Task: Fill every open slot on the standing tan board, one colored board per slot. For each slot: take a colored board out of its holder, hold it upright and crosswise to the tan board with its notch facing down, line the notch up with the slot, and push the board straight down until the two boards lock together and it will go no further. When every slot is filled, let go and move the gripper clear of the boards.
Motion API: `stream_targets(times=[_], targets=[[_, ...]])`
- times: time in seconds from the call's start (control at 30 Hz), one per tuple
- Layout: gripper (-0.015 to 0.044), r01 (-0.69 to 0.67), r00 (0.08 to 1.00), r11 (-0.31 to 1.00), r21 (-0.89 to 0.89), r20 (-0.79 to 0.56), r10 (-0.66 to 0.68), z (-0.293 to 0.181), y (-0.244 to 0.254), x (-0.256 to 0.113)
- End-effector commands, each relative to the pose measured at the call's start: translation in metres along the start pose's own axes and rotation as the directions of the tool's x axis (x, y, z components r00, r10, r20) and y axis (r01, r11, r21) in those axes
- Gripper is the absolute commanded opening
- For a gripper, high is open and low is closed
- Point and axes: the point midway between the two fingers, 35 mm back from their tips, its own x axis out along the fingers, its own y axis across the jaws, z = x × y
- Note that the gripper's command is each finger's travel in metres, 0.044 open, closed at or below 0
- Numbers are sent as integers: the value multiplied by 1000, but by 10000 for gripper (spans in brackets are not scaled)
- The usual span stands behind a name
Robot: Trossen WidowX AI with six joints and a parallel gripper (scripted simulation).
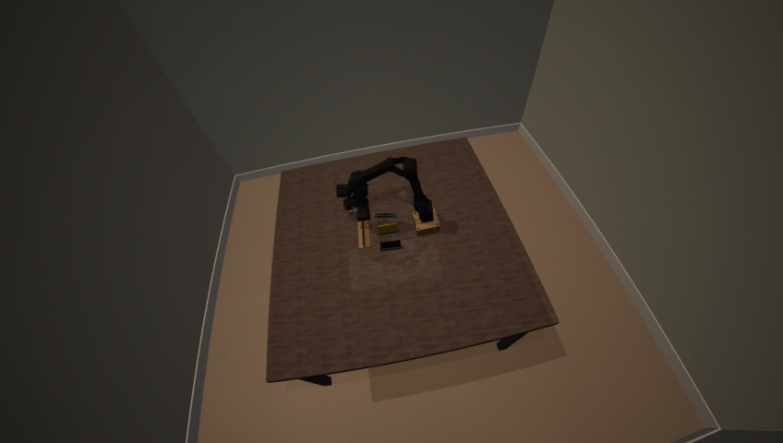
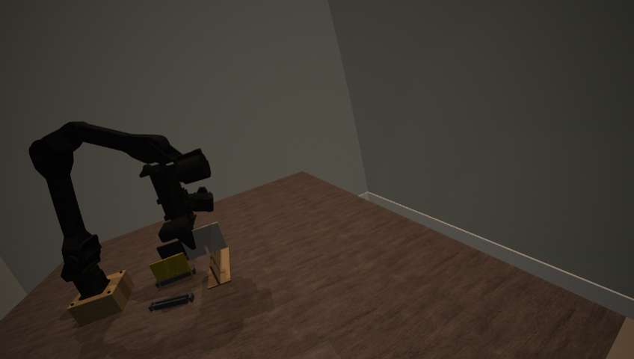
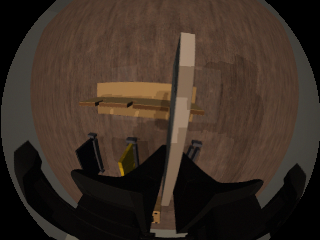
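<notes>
Pincer (image 1: pixel 363 218) (image 2: pixel 194 245) (image 3: pixel 168 150), nearly closed, gripping pale grey rectangular board (image 1: pixel 353 214) (image 2: pixel 215 236) (image 3: pixel 185 82); wrist view: yellow rectangular board (image 1: pixel 388 227) (image 2: pixel 170 267) (image 3: pixel 127 160) at eight o'clock from it, black rectangular board (image 1: pixel 391 245) (image 2: pixel 171 250) (image 3: pixel 88 157) likewise, farther out.

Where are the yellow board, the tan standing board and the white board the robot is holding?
Yellow board (image 2: pixel 170 266): exterior view, middle of its face.
Tan board (image 3: pixel 150 106): wrist view, its top edge.
White board (image 2: pixel 213 236): exterior view, its face.
</notes>
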Motion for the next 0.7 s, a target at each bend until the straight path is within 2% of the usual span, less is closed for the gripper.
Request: stream_targets(times=[0.0, 0.67], targets=[[0, 0, 1000, 1000, 3, 1, 0, 0, 0, 2], [0, 0, 1000, 1000, 3, 1, 0, 0, 0, 14]])
